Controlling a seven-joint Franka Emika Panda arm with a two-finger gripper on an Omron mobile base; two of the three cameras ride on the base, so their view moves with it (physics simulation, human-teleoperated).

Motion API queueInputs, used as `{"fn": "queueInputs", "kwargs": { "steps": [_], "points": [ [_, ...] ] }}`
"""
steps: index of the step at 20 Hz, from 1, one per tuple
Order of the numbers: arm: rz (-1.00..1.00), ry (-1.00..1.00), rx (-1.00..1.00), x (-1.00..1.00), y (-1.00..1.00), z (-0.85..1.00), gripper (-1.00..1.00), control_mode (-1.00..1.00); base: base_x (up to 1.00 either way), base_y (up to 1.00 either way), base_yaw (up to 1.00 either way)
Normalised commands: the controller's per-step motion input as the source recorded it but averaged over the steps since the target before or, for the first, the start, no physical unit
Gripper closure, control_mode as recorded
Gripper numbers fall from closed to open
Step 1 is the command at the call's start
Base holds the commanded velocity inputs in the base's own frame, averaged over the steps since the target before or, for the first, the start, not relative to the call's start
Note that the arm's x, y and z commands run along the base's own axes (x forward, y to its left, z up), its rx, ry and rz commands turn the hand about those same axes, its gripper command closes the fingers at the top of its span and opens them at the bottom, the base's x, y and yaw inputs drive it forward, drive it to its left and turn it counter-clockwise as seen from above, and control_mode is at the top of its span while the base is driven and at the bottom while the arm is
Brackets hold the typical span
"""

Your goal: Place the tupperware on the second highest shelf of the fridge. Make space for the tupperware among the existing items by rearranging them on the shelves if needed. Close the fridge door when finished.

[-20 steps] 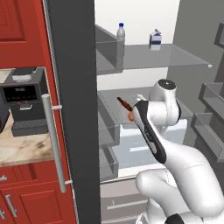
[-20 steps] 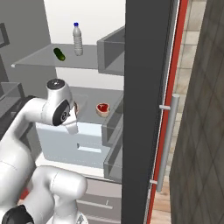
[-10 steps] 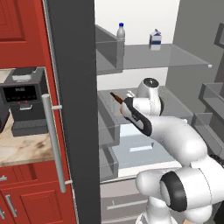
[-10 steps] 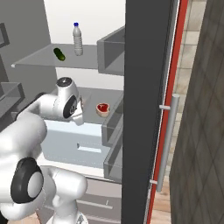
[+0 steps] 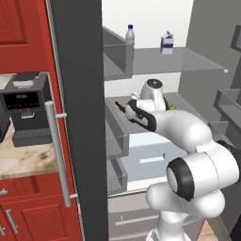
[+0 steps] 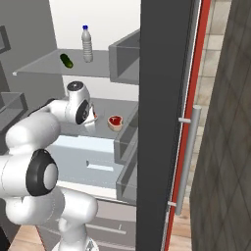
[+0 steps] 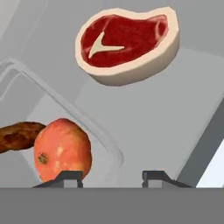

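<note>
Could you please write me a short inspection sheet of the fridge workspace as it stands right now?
Surface: the grey shelf under the hand carries a raw steak, lying apart from the container.
Job's things: clear tupperware with a reddish-orange fruit and a brown item inside, resting on that shelf; fridge door open.
Clutter: on the upper shelf a bottle with blue cap, a small carton, and a dark green item.
Pincer: pincer open, fingertips straddling the tupperware's rim, holding nothing.
Cables: nothing seen.
Surroundings: coffee machine on a counter beside red cabinets.
</note>
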Motion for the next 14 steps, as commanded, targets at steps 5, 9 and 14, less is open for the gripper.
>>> {"fn": "queueInputs", "kwargs": {
  "steps": [5,9,14],
  "points": [
    [0.00,-0.08,0.00,-0.58,-0.01,0.22,-1.00,-1.00,0.00,0.00,0.00],
    [0.00,-0.16,0.00,-1.00,-0.15,0.64,-1.00,-1.00,0.00,0.00,0.00],
    [0.03,-0.04,-0.01,-1.00,-0.39,0.54,-1.00,-1.00,0.00,0.00,0.00]
  ]
}}
